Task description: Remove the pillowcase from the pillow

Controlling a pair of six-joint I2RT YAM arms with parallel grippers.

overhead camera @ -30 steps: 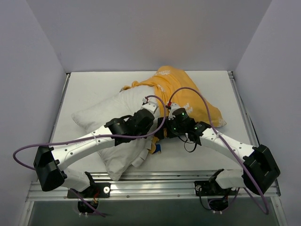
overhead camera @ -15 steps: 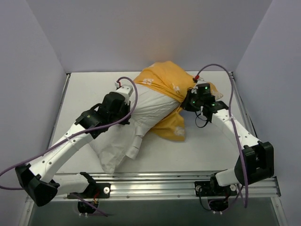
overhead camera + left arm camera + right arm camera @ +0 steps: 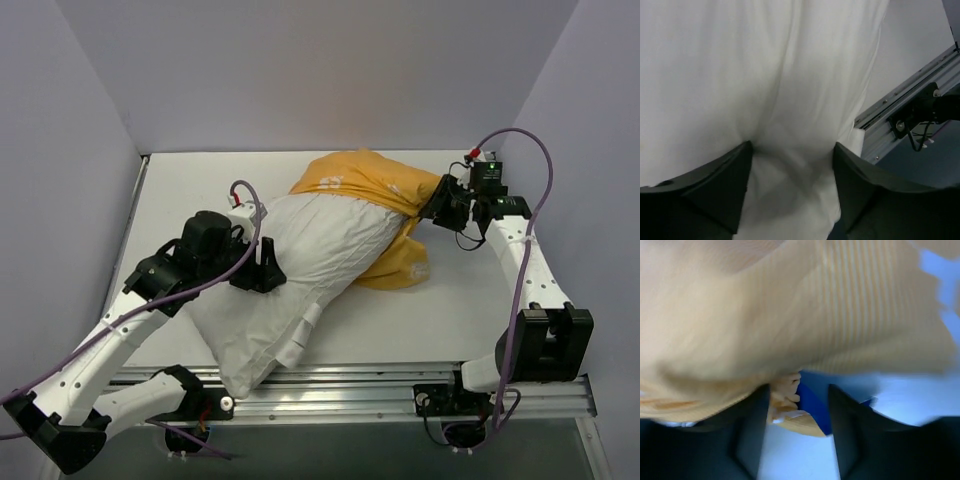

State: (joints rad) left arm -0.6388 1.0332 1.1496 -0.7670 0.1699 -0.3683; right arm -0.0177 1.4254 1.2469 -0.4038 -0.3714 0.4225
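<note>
- My left pincer is open at the plump white fabric pillow, mid-table.
- My right pincer is opening at the yellow-orange fabric pillowcase, covering only the pillow's far end.
- I should anchor left and pull right steadily outward.

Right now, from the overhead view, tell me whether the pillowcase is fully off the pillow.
No, the yellow-orange pillowcase covers the far end of the white pillow, and only the near part is bare.
</note>
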